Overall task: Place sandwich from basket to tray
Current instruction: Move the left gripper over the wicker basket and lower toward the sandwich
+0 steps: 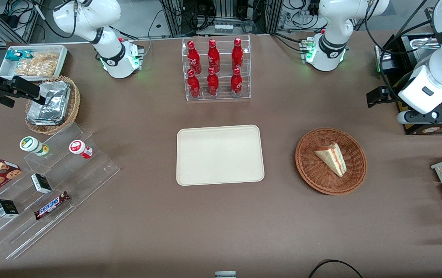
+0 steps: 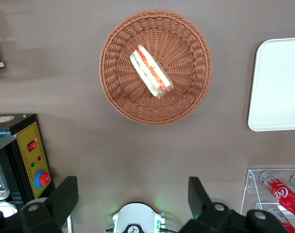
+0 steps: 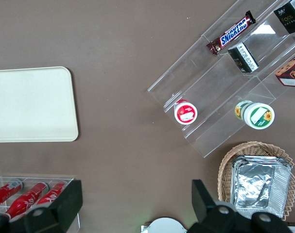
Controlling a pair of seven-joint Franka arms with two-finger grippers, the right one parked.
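Jaws are spread wide and hold nothing; the gripper is raised above the table, apart from the basket. The sandwich is seen lying in the basket, beside the tray.

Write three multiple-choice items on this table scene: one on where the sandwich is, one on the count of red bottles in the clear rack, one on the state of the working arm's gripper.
1. Where is the sandwich?
A. On the tray
B. In the basket
C. In the gripper

2. How many red bottles stand in the clear rack?
A. Four
B. Six
C. Eight

3. What is the gripper doing?
A. Open and empty, above the table, apart from the basket
B. Shut on the sandwich
C. Resting on the tray

Key: 1 B, it lies in the basket, while the tray is bare. 2 B, two rows of three. 3 A, the wrist view shows spread fingers with nothing between.
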